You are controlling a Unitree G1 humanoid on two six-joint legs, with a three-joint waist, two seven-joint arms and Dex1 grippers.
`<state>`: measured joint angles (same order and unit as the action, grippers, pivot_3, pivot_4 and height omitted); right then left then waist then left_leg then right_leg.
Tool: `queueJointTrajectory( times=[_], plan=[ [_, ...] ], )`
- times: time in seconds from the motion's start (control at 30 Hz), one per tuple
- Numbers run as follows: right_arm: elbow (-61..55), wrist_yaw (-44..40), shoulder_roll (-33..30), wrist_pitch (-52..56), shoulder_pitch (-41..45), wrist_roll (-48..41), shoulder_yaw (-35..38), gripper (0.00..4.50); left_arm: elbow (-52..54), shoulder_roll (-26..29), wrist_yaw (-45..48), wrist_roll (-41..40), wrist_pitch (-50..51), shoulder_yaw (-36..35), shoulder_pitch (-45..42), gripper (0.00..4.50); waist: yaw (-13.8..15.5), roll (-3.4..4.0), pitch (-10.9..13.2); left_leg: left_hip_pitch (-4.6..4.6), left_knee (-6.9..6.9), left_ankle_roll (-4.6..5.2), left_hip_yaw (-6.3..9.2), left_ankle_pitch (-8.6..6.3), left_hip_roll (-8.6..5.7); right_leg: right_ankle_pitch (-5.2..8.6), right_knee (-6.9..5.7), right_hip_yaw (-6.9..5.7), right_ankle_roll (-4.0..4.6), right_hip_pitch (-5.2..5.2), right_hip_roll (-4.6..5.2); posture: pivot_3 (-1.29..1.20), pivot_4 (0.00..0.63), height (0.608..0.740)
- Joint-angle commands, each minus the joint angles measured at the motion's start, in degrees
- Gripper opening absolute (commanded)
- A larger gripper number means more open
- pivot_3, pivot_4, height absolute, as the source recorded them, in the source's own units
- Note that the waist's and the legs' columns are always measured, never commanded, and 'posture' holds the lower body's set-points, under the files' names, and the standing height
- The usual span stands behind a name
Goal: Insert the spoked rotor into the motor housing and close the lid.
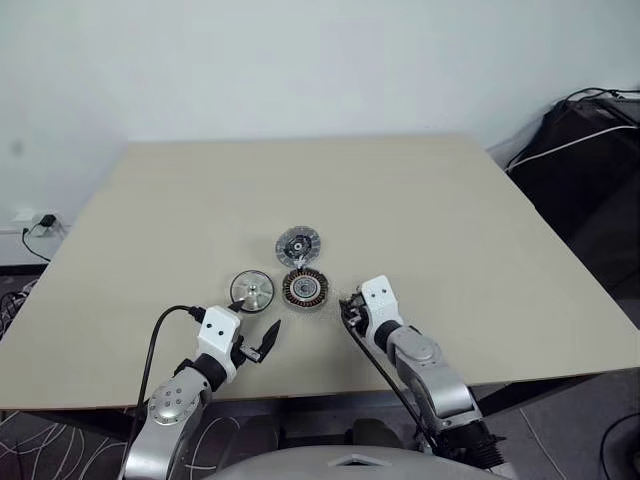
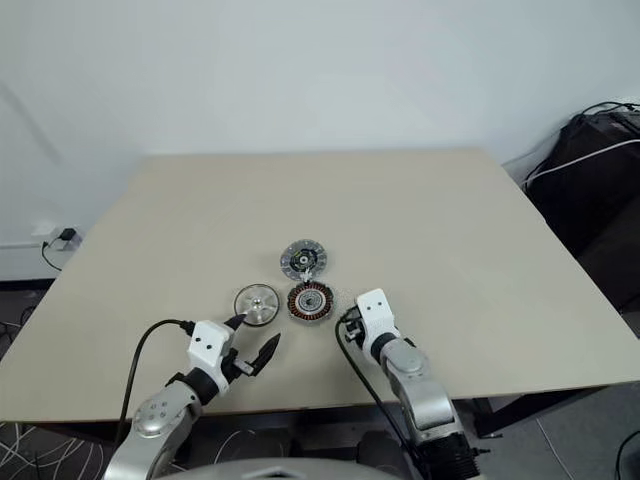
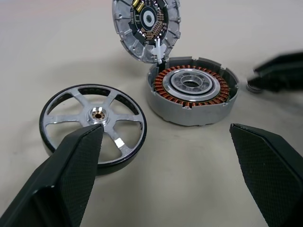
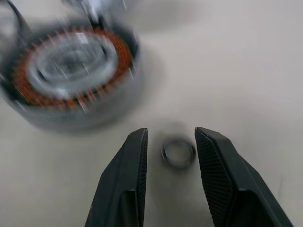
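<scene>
R jaws round small ring [image 4: 178, 153]; motor housing [image 3: 191, 90] w/o spoked rotor [image 3: 93, 121]

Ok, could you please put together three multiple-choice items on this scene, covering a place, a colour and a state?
1. Where does the spoked rotor lie?
A. Inside the motor housing
B. On the table, to the robot's left of the motor housing
C. On top of the lid

2. What colour are the housing's windings?
A. Copper-brown
B. Blue
C. White

3. How is the left gripper?
A. Shut on the rotor
B. Shut on the lid
C. Open, holding nothing

Answers:
1 B: the spoked rotor rests flat on the table beside the motor housing, apart from the lid.
2 A: the windings form a copper-brown ring.
3 C: the left gripper has its fingers spread wide, with nothing between them.
</scene>
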<state>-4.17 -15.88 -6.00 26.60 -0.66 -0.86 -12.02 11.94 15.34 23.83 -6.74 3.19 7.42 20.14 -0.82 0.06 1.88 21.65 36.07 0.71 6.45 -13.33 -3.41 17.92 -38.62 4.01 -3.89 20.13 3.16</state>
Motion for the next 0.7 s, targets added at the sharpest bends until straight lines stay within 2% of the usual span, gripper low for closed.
queueJointTrajectory(
  times=[0.03, 0.53, 0.57, 0.63, 0.7],
  plan=[
    [-4.05, -0.13, 0.69, 0.45, 2.9, -0.46, -0.46, 1.67, 1.76, -0.22, 0.09, 0.2, -0.73, 0.49, -0.62, 4.5, 0.09, 0.0, 0.0, 0.0, 0.0, 0.0, 0.01, 0.0, 0.0, 0.01, 0.0, -0.01, -0.02, -0.01, 0.0, 0.0, 0.0, 0.74],
    [4.02, 0.0, -0.35, -1.21, 2.67, -0.97, 1.69, 1.67, 2.27, -0.43, -0.46, 0.17, -0.76, 0.21, 0.25, 4.5, 0.14, -0.01, 0.03, 0.01, -0.05, 0.0, 0.03, 0.0, -0.05, -0.04, 0.01, -0.03, 0.1, 0.01, 0.0, 0.0, 0.0, 0.74],
    [4.09, -0.05, -0.31, -1.04, 2.59, -1.0, 1.69, 2.06, 2.27, -0.41, -0.44, 0.16, -0.74, 0.22, 0.23, 4.5, 0.14, -0.01, 0.03, 0.01, -0.05, 0.0, 0.03, 0.0, -0.05, -0.04, 0.01, -0.03, 0.1, 0.0, 0.0, 0.0, 0.0, 0.74],
    [4.45, 0.06, -0.34, -1.13, 2.44, -0.45, 1.21, 2.52, 2.25, -0.37, -0.39, 0.14, -0.69, 0.23, 0.14, 4.5, 0.13, -0.01, 0.03, 0.01, -0.05, 0.0, 0.03, 0.0, -0.06, -0.04, 0.01, -0.03, 0.1, 0.0, 0.0, 0.0, 0.0, 0.74],
    [4.74, 0.09, -0.23, -1.31, 2.31, -0.15, 0.92, 2.52, 2.23, -0.34, -0.32, 0.1, -0.65, 0.25, 0.04, 4.5, 0.13, -0.01, 0.03, 0.01, -0.05, 0.0, 0.03, 0.0, -0.05, -0.04, 0.01, -0.03, 0.1, 0.0, 0.0, 0.0, 0.0, 0.74]
  ],
)
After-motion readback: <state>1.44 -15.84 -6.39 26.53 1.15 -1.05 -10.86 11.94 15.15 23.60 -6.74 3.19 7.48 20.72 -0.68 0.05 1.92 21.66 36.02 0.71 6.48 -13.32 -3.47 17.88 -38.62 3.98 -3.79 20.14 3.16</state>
